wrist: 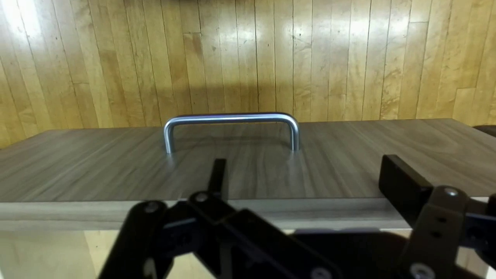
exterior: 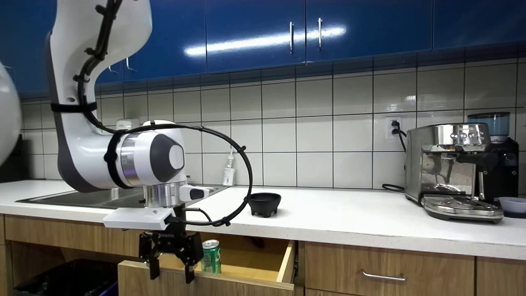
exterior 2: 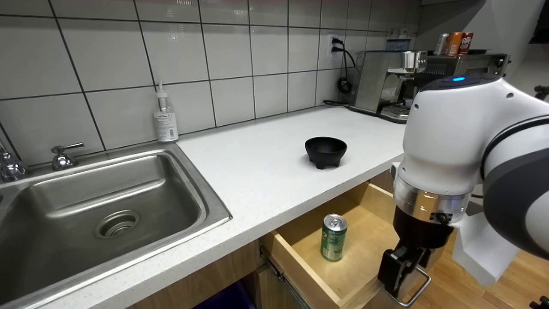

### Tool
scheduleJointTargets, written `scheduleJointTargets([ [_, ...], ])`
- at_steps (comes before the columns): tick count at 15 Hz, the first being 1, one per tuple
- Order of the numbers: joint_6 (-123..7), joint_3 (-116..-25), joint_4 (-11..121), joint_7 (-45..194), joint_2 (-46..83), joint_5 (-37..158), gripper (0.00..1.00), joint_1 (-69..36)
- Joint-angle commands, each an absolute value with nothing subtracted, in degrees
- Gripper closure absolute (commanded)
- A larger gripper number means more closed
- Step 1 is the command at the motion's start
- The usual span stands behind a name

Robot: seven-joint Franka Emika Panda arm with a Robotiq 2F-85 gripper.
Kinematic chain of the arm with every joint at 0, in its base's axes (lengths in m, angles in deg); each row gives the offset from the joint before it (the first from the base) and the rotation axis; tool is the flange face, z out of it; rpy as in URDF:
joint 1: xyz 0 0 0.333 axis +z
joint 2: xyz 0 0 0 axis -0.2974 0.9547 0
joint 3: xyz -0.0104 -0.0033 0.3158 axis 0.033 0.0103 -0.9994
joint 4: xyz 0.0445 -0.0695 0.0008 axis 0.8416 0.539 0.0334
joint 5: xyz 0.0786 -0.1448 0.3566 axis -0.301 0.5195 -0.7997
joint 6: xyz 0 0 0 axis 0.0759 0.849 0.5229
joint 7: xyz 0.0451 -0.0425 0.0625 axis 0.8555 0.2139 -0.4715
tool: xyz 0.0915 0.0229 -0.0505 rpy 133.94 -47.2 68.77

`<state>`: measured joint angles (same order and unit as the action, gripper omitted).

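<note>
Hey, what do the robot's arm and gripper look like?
The arm is white and rounded, with grey panels, silver bands and a blue light. A black cable loops outside it, and black straps wrap it. The gripper is black, with blocky jaws and tiny lettering.

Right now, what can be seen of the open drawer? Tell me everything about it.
The drawer is pulled out from beneath the counter. Its front looks like brown wood grain, with a bent, shiny metal handle; the inside looks like paler wood, and a metal runner shows along one side. A green can stands upright inside. The fingers hang spread apart close to its front; whether they touch it cannot be told.
</note>
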<state>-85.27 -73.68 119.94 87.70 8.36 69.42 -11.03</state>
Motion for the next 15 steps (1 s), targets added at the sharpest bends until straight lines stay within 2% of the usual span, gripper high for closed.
scheduleJointTargets([
  [1,-86.8,-71.8,117.6,91.6,9.8,72.9,0.00,-10.7],
  [15,-88.5,-69.8,112.2,89.0,14.3,70.8,0.00,-10.8],
])
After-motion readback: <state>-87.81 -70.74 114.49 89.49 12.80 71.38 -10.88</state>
